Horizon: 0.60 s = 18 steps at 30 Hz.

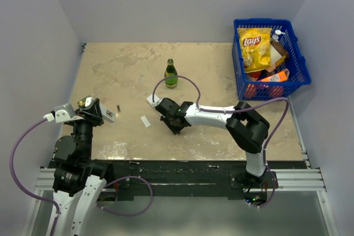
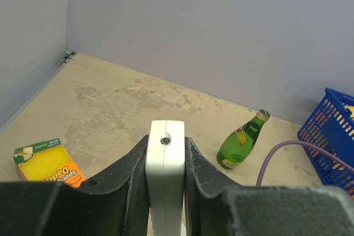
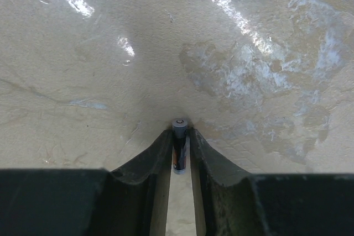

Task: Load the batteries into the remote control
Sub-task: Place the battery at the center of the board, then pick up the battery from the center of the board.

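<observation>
Clamping one battery (image 3: 178, 150), low-centre in the right wrist view, are the right jaws; the left jaws grasp the remote (image 2: 165, 181) upright. Recommended: confirm polarity, line it up lengthwise with the remote, press gently.

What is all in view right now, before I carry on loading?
batteries: two, dark; one between the right fingers, one on the table at the left.
remote control: one, white, gripped by the left fingers.
white bars: two, on the table near the right fingers.
bottle: one, green, mid-table.
sponge pack: one, yellow and orange, near the table's left edge.
basket: one, blue, far right corner, holding a yellow chip bag.
left fingers, right fingers: dark, both shut.
</observation>
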### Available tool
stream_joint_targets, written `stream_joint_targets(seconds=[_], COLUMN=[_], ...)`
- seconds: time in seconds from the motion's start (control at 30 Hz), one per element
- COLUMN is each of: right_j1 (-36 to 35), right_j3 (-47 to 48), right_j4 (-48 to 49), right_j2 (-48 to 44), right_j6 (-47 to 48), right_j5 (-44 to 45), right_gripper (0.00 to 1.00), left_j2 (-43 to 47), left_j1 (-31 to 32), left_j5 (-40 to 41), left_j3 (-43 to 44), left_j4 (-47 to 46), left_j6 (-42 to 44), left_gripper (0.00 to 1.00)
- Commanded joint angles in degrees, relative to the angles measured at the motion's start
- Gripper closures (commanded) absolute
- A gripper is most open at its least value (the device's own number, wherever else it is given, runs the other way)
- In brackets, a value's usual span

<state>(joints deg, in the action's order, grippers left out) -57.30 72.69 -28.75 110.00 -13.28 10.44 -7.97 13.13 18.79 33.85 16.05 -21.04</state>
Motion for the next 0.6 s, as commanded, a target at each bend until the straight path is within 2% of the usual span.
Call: stream_joint_targets(seconds=[0.0, 0.27, 0.3, 0.33, 0.43, 0.57], right_j1=[1.1, 1.6, 1.6, 1.6, 1.6, 1.6], right_j3=[2.5, 5.4, 5.5, 5.5, 5.3, 4.6], right_j4=[-4.8, -6.1, -6.1, -6.1, -6.6, -6.7], right_j2=[4.2, 8.7, 8.7, 8.8, 8.4, 6.0], right_j6=[1.4, 1.7, 1.9, 1.9, 2.0, 2.2], right_j5=[-2.5, -2.6, -2.0, -1.7, -1.2, -1.6], right_gripper=[0.75, 0.74, 0.76, 0.85, 0.94, 0.96], left_j2=[0.4, 0.3, -0.1, -0.3, -0.6, -1.8], left_j1=[-0.3, -0.3, -0.3, -0.3, -0.4, -0.3], left_j5=[-1.1, -2.3, -2.6, -3.0, -4.3, -7.2], left_j3=[-0.3, -0.4, -0.4, -0.4, -0.6, -1.0], left_j4=[-0.6, -0.7, -0.5, -0.5, -0.6, -1.3], left_j6=[-0.9, -1.1, -1.1, -1.4, -2.2, -3.7], left_gripper=[1.00, 1.00, 1.00, 1.00, 1.00, 1.00])
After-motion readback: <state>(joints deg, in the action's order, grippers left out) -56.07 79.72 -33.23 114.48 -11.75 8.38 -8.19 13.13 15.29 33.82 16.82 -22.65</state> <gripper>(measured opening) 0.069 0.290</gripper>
